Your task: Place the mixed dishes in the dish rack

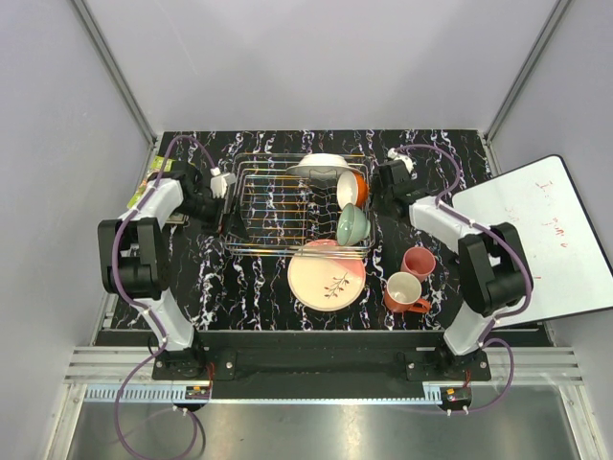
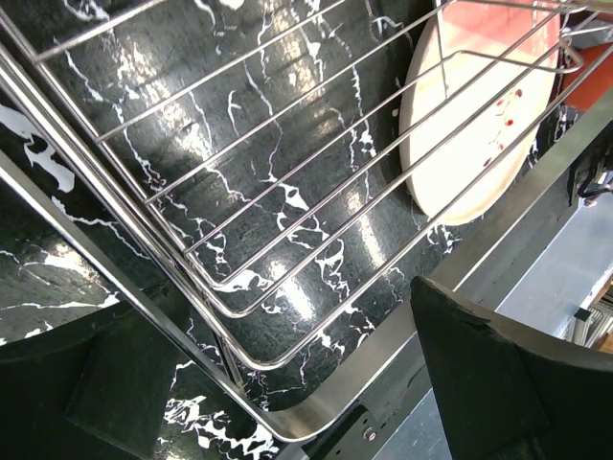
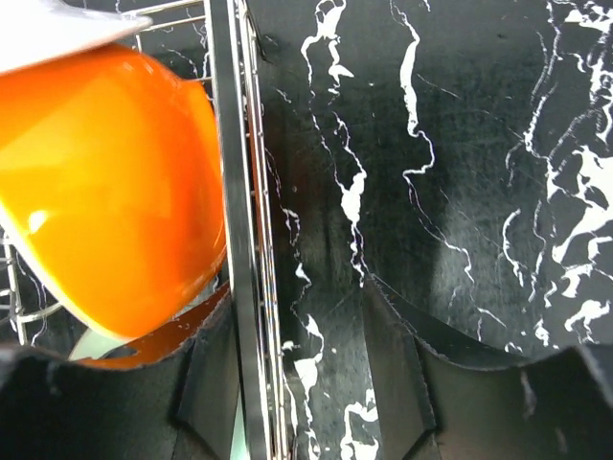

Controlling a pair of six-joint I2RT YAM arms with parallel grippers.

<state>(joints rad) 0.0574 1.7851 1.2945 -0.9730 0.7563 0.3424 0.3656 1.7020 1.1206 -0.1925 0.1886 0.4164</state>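
The silver wire dish rack (image 1: 278,206) stands mid-table. In it a white plate (image 1: 321,168), an orange bowl (image 1: 352,189) and a pale green bowl (image 1: 351,225) stand at its right end. The peach-pink plate with twig motif (image 1: 329,275) lies on the table at the rack's front edge. The pink cup (image 1: 419,262) and orange mug (image 1: 404,290) stand to its right. My left gripper (image 1: 222,187) is open at the rack's left rim (image 2: 96,256), which passes between its fingers. My right gripper (image 1: 383,182) is part shut astride the right rim (image 3: 230,192), beside the orange bowl (image 3: 105,182).
A green book (image 1: 158,172) lies at the table's left edge behind my left arm. A whiteboard (image 1: 536,240) leans at the right, close to my right arm. The left wrist view shows the peach-pink plate (image 2: 479,125) through the rack wires.
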